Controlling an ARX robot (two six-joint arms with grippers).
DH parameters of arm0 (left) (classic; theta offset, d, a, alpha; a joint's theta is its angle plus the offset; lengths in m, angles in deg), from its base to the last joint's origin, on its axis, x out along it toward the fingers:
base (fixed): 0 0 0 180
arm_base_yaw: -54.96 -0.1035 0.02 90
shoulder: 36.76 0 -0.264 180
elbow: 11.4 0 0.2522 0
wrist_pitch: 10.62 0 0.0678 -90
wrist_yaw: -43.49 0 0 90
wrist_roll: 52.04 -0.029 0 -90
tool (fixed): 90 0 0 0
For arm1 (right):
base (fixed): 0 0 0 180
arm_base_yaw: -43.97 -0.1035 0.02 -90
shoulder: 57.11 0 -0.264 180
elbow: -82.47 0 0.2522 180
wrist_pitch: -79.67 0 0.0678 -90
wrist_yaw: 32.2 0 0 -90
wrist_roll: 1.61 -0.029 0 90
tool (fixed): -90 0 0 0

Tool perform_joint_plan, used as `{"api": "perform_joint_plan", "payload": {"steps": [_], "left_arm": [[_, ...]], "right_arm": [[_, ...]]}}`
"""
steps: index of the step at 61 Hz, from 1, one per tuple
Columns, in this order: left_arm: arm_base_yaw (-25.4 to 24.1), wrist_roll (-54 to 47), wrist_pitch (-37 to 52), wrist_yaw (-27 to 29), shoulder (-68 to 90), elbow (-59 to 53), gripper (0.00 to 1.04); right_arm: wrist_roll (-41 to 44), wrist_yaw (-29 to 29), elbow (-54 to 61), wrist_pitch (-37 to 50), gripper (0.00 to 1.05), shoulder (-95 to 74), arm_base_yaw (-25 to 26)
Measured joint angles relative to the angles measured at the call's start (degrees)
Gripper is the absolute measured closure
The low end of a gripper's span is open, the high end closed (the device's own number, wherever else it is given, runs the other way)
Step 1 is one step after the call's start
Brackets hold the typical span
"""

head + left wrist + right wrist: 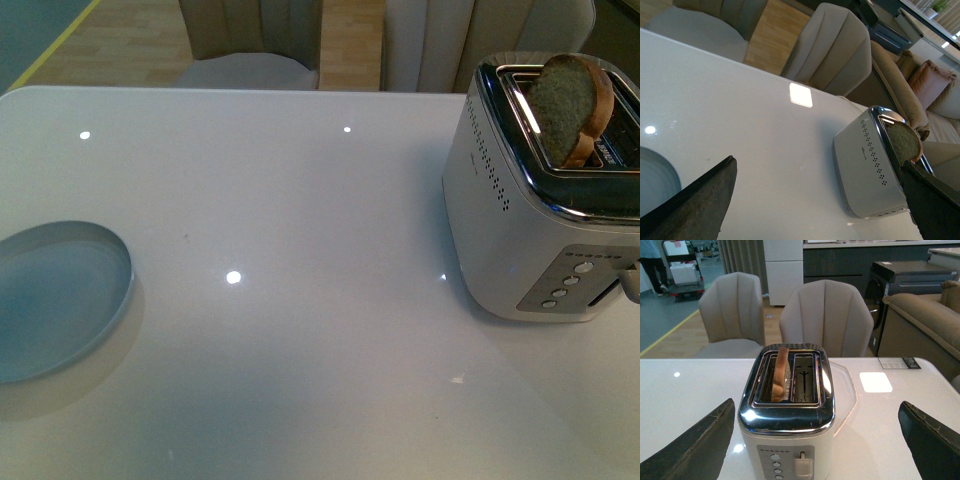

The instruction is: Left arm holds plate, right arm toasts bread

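The pale blue-grey plate (55, 300) lies empty at the table's left edge; a part of it shows in the left wrist view (655, 182). The bread slice (568, 108) stands upright, sticking out of the left slot of the white and chrome toaster (520, 240) at the right. It also shows in the left wrist view (902, 144) and the right wrist view (780, 372). My left gripper (822, 200) is open and empty above the table between plate and toaster. My right gripper (815, 440) is open and empty, facing the toaster's front with its lever (801, 467).
The white glossy table (300, 300) carries the plate and the toaster. Beige chairs (825, 315) stand behind its far edge. A sofa (925, 315) is off to the right. Neither arm shows in the front view.
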Motion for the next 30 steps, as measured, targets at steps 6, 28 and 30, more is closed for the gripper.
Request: {"api": "perform_joint_plan", "payload": {"steps": [6,28,30], "left_arm": [[1.6,0.8,-0.6,0.7,-1.6,-0.7,0.07],[-0.1,-23.8,18.6,21.6,-8.6,-12.4,0.65],[-0.6,-24.2,18.0,21.1,-9.5,-13.0,0.7]], "right_arm": [[0.0,0.0,0.0,0.0,0.09,0.0,0.0],[0.0,0.0,0.0,0.0,0.09,0.0,0.0],[0.0,0.0,0.0,0.0,0.09,0.0,0.0]]}}
